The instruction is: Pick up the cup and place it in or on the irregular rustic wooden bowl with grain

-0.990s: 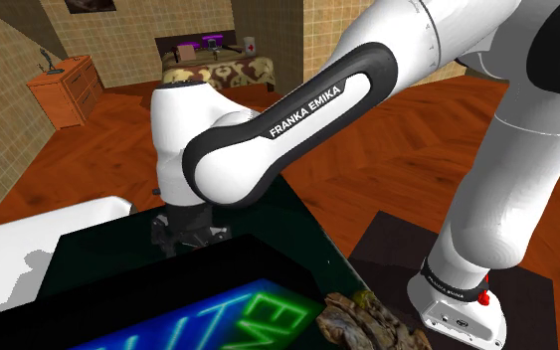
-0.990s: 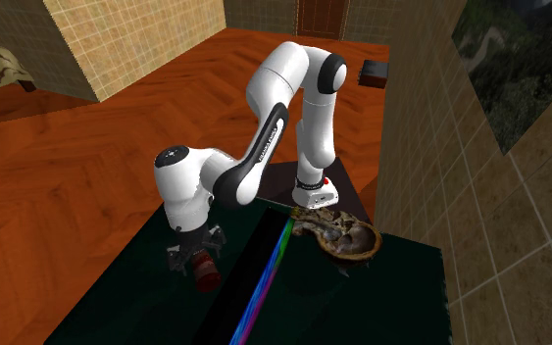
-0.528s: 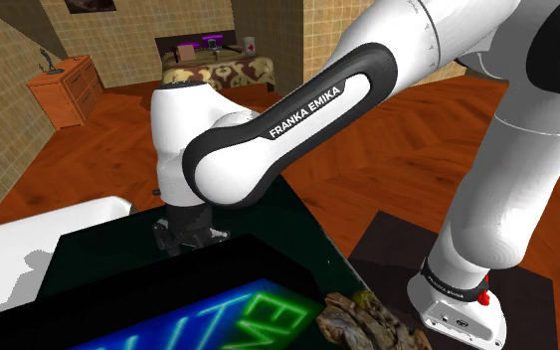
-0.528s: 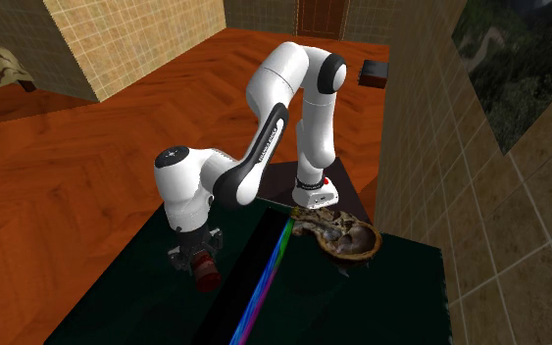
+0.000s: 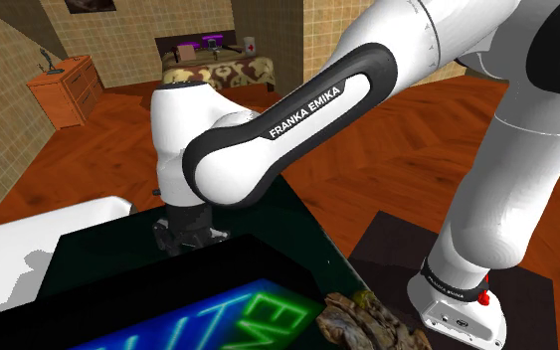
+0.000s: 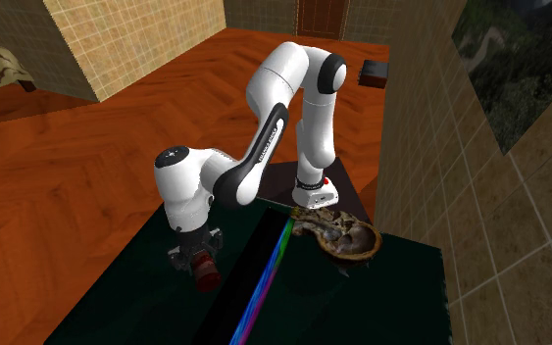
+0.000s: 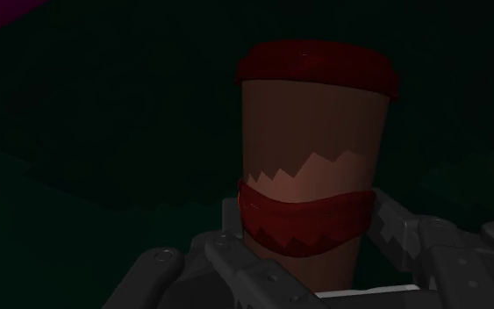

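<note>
Grasping step, entry as follows.

- Claw [image 6: 197, 261]: pointing down at the dark tabletop [image 6: 381, 304], its two fingers sitting tight against either side of the cup; judged to be clenching the cup, not hanging loose.
- Cup [image 7: 313, 167]: brown body, dark red lid, red jagged sleeve; appearing to be lying on its side on the tabletop, clasped near the sleeve, with the lid end pointing away from the claw.
- Bowl [image 6: 350, 241]: irregular, brownish and rough-edged, sitting on the same tabletop near the arm's stand, well apart from the cup.
- Progress: pick-up is barely beginning; the cup does not look to be lifted.
- Next move: lifting it straight clear, carrying it across the glowing coloured stripe toward the bowl, then lowering and releasing it over the hollow.
</note>
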